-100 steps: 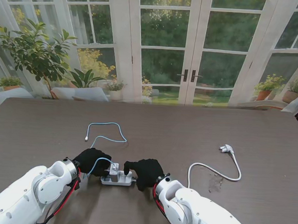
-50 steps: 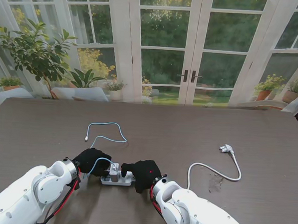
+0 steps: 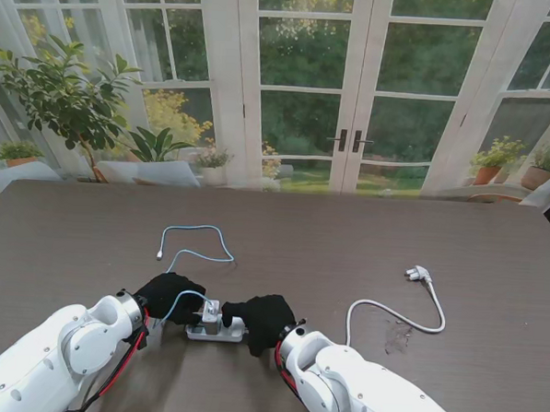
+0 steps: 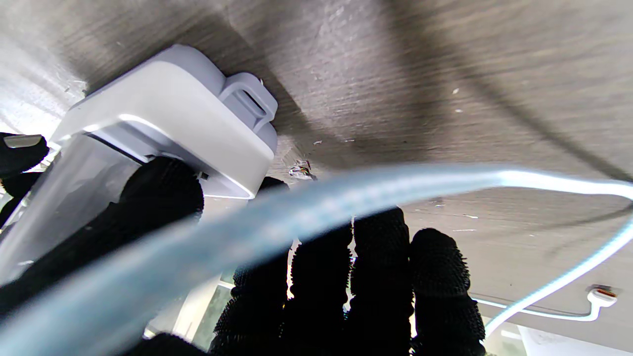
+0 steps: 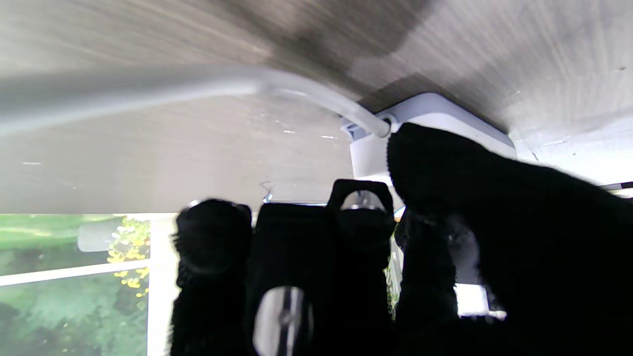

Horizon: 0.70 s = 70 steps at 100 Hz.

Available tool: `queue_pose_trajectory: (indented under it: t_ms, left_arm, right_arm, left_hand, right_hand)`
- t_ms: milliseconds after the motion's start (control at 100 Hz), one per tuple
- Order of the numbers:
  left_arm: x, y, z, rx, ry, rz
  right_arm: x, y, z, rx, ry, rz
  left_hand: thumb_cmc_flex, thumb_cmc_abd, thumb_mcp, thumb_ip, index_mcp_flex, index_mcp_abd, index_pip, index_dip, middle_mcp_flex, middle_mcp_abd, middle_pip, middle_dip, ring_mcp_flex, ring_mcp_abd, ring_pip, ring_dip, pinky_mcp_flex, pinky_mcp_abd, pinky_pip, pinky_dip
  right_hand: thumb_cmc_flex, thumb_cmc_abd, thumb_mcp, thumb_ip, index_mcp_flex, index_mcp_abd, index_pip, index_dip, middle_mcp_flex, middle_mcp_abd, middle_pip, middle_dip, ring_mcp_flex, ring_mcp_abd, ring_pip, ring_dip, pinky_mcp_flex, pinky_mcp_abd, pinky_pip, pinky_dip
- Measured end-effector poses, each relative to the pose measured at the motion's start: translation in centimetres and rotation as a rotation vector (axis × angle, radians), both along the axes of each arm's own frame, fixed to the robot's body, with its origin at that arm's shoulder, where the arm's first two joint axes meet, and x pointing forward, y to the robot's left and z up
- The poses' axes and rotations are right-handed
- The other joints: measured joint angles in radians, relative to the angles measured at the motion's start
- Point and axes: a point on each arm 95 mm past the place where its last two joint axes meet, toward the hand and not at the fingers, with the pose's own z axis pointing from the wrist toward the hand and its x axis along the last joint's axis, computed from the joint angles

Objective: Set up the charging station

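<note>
The power strip (image 3: 215,330) lies on the near part of the table (image 3: 457,243), between the left hand (image 3: 169,295) and the right hand (image 3: 265,318). A cable (image 3: 196,242) lies farther, a plug (image 3: 419,274) far right.

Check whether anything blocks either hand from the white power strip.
Nothing visible does. The left hand and right hand flank the white power strip, touching its ends.

Right hand (image 5: 376,257) in black glove, fingers (image 5: 212,237) extended along the table (image 5: 148,163); thumb pressed against a white power strip (image 5: 445,123); white cord (image 5: 198,89) enters the strip's end; blurred greenery beyond.
</note>
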Motion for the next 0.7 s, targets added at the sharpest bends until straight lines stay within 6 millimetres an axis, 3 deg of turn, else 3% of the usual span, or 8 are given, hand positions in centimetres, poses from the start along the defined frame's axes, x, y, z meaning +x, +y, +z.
queue_pose_trajectory:
  t_ms: [700]
  left_arm:
    - [-0.28,0.25,-0.11,-0.005,0.004,0.011]
  right_arm:
    - [0.08,0.12,-0.03,-0.003,0.013,-0.006]
  left_hand:
    - [0.001,0.026,-0.024,0.0,0.0,0.001,0.0,-0.002,0.0,0.001,0.0,0.0,0.0,0.0,0.0,0.0,0.0,0.0,0.0,0.0]
  right_hand:
    - [-0.011,0.008,0.0,-0.012,-0.017,-0.006,-0.001,-0.011,0.0,-0.003,0.0,0.02,0.0,-0.006,0.0,0.0,-0.002,-0.009,0.011,0.003]
